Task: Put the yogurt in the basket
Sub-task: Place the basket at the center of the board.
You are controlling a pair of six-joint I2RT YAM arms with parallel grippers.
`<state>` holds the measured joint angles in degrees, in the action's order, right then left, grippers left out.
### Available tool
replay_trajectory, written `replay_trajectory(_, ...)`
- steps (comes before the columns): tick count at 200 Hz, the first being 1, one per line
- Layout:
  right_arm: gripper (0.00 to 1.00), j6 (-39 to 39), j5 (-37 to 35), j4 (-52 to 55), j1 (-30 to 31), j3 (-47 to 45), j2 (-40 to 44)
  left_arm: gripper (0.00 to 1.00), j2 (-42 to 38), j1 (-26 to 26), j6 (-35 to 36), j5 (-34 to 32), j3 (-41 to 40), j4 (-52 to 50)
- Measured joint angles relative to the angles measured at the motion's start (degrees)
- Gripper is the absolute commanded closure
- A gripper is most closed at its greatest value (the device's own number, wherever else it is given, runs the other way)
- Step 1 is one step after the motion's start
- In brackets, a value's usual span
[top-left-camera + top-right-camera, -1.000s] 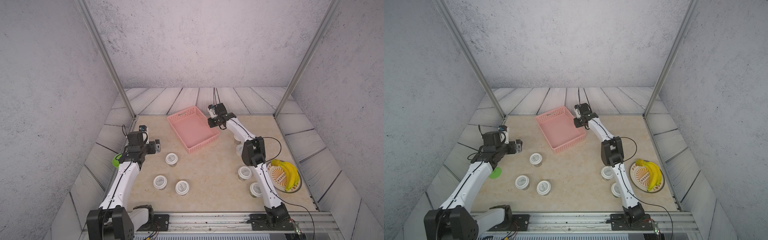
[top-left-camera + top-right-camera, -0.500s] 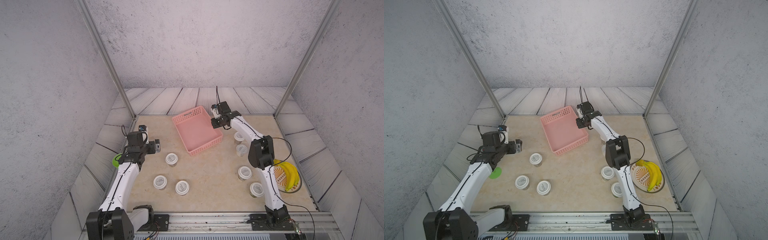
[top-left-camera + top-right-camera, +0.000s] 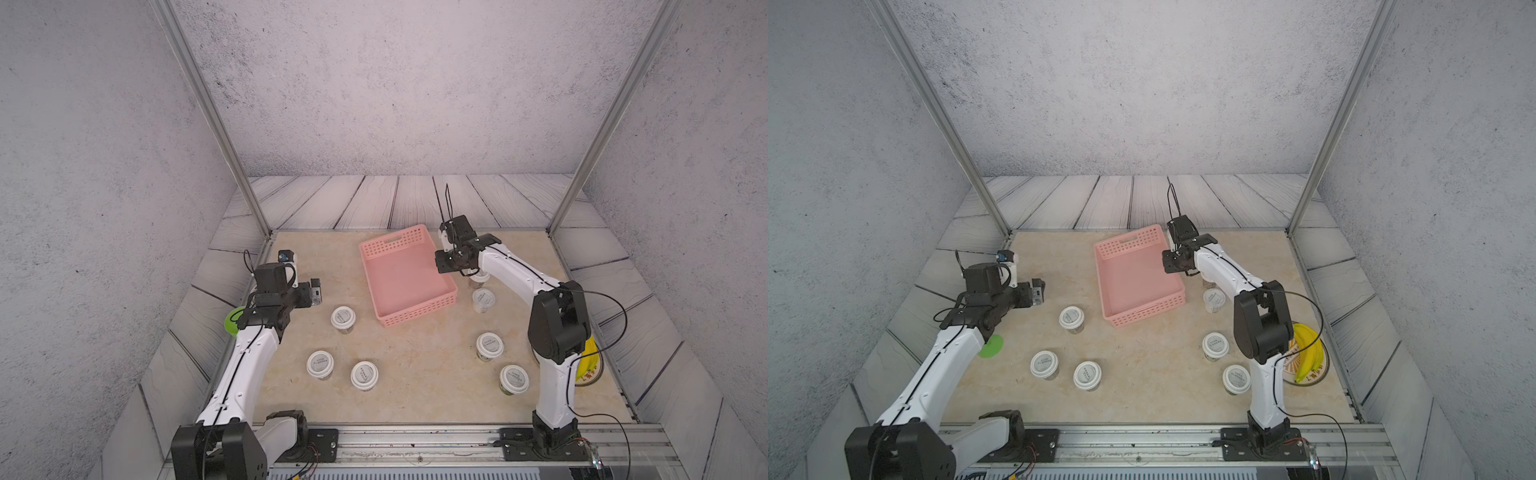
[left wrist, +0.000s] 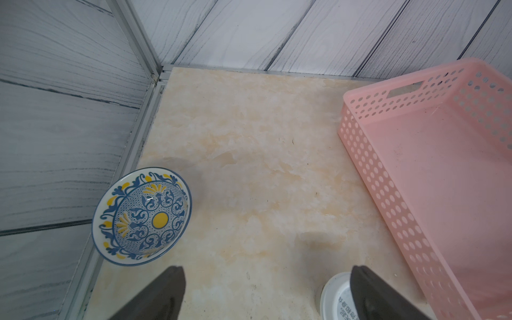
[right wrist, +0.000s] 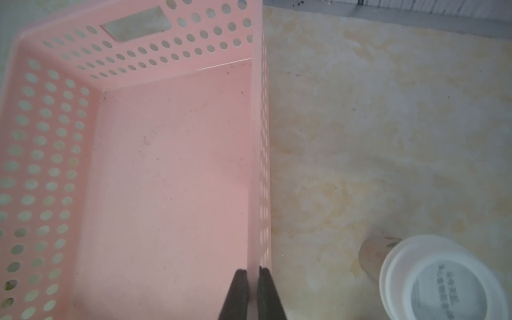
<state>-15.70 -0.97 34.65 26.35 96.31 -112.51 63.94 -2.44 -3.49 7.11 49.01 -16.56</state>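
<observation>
The pink basket sits empty in the middle of the table at the back. My right gripper is shut on its right side wall, one finger inside and one outside. Several yogurt cups with white lids stand on the table: three at front left, others at right. One yogurt stands just right of the held wall. My left gripper hangs open and empty, left of the nearest yogurt.
A blue and yellow patterned bowl lies by the left wall, under my left arm. A bright green cup stands at the left edge. A plate with bananas is at right front. Metal posts rise at both back corners.
My right gripper has pulled the basket to the right and toward the front, turning it a little. The left arm has not moved.
</observation>
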Motion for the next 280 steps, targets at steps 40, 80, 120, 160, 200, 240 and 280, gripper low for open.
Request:
replay_trajectory(40,1.0,-5.03,-3.43,-3.65,1.73,-10.21,8.39,0.02,-0.31,0.0,0.02,-0.07,0.0,-0.02)
replay_trajectory(80,1.0,-8.28,-6.32,-7.34,3.19,-17.9,13.14,0.01,-0.46,0.0,0.0,-0.09,0.0,-0.07)
replay_trajectory(120,1.0,-12.22,-7.52,-10.97,3.63,-27.63,18.99,0.02,-0.52,0.0,0.0,-0.17,0.0,-0.09)
replay_trajectory(160,1.0,-14.64,-7.76,-13.99,3.76,-32.5,20.61,0.01,-0.52,0.0,0.0,0.0,0.0,-0.13)
replay_trajectory(200,1.0,-16.33,-7.52,-16.17,3.87,-35.63,20.61,0.02,-0.52,-0.02,0.0,-0.02,0.02,-0.39)
replay_trajectory(240,1.0,-16.5,-7.69,-16.57,3.91,-36.46,20.59,0.02,-0.52,-0.02,0.0,-0.17,0.26,-0.9)
replay_trajectory(280,1.0,-16.2,-7.78,-17.22,3.93,-37.2,20.59,0.02,-0.52,-0.02,0.0,-0.17,0.42,-1.22)
